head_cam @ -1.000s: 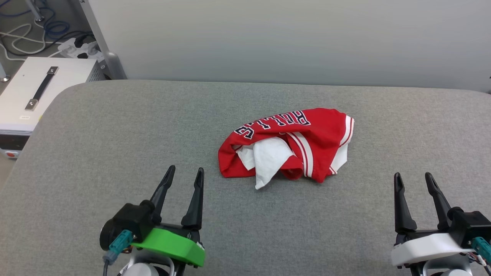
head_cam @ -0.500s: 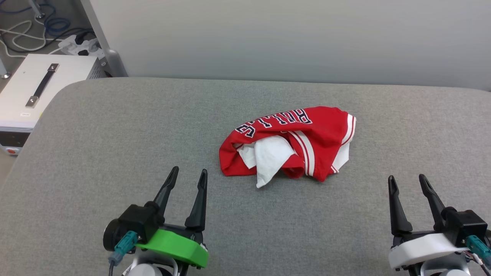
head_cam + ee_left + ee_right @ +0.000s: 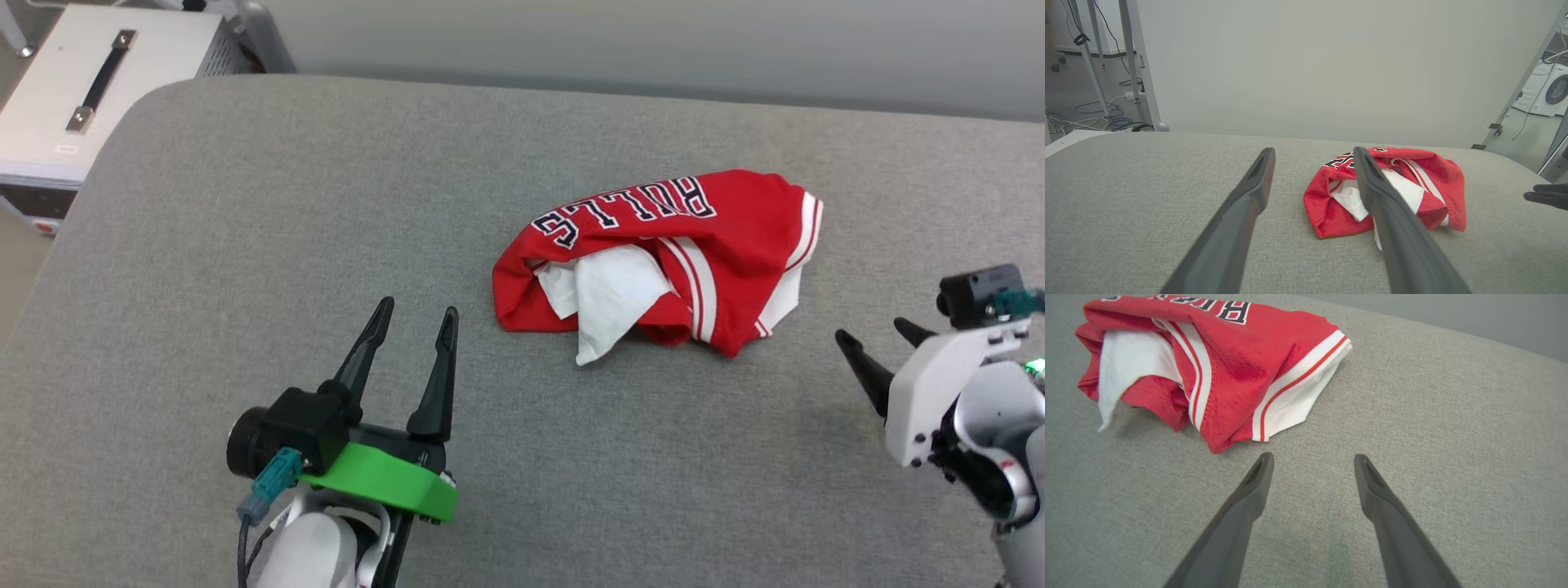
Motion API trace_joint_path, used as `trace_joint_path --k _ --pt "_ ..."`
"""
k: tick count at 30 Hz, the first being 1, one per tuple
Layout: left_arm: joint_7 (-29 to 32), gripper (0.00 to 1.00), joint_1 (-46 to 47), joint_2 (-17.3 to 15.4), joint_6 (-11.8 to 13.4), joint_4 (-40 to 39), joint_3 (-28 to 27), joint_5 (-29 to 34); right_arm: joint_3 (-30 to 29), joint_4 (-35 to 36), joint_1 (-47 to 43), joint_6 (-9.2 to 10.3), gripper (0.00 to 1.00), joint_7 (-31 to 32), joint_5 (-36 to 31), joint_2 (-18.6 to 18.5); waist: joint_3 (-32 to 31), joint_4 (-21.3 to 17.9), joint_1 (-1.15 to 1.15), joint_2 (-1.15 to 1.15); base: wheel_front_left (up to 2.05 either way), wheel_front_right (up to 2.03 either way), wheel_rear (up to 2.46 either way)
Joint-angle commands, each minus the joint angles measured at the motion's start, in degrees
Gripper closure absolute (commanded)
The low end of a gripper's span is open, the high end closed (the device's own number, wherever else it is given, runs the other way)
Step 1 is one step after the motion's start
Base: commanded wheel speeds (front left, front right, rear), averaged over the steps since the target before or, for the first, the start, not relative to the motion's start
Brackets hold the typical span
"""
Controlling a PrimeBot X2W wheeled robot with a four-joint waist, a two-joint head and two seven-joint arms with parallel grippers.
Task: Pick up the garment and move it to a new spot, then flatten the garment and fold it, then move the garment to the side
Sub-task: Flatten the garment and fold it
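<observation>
Garment [image 3: 735, 224] sits crumpled on the grey bench [image 3: 245, 204], a little right of centre and well clear of every edge. Its long axis runs left to right across the bench. The lettering is on the far side, and a white sleeve and striped trim spill out on the near side.

The heap lies between the two arms. Left gripper [image 3: 416, 307] is wide open and empty, pointing up the bench. The garment is ahead of it and off to its right, with the red left end closest. Right gripper [image 3: 872, 331] is also wide open and empty, tipped down and angled in toward the heap. In the right wrist view the striped white corner is just ahead and to the left of the fingertips, not touching.

The right arm looks better lined up for a first grab, probably at that striped corner.

There is open bench on all sides, most of it to the left, so there is plenty of room to carry and spread the garment. A white box [image 3: 73, 90] stands off the bench at the far left, out of the way.
</observation>
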State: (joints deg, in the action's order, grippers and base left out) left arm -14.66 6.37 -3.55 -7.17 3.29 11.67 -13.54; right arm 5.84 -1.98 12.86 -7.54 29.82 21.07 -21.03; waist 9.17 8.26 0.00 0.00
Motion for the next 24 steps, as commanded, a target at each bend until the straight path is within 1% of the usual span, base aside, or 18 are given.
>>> trace_joint_path --k 1,3,6,10,12,16,24 --pt "-0.34 0.00 1.25 0.35 -0.31 0.07 0.14 -0.44 0.65 -0.36 2.60 0.05 0.00 3.13 2.04 -0.83 3.96 3.16 0.00 0.00 0.00 0.00 0.00" --pt "-0.34 0.00 1.91 0.41 -0.31 0.17 0.33 -0.59 1.71 -1.18 5.58 0.05 0.00 8.04 4.01 -2.45 5.25 4.14 0.00 0.00 0.00 0.00 0.00" --pt "-0.34 0.00 2.98 0.50 -0.31 0.18 0.61 -0.86 2.18 -3.52 9.79 0.05 0.00 14.33 6.10 -3.52 6.91 5.78 0.00 0.00 0.00 0.00 0.00" --pt "-0.34 0.00 4.07 0.59 -0.31 0.16 0.94 -1.18 2.23 -7.27 14.30 0.05 0.00 18.43 6.30 -3.92 8.56 7.73 0.00 0.00 0.00 0.00 0.00" --pt "-0.34 0.00 4.49 0.62 -0.31 0.16 1.10 -1.36 2.49 -9.64 16.24 0.05 0.00 19.21 5.77 -4.25 9.27 8.70 0.00 0.00 0.00 0.00 0.00" --pt "-0.34 0.00 4.99 0.65 -0.31 0.15 1.41 -1.96 3.62 -13.11 18.62 0.05 0.00 18.37 4.67 -4.66 10.31 10.03 0.00 0.00 0.00 0.00 0.00" --pt "-0.34 0.00 5.14 0.67 -0.32 0.11 1.58 -2.91 8.94 -18.33 19.36 0.05 0.00 17.19 4.59 -5.24 11.04 10.91 0.00 0.00 0.00 0.00 0.00"
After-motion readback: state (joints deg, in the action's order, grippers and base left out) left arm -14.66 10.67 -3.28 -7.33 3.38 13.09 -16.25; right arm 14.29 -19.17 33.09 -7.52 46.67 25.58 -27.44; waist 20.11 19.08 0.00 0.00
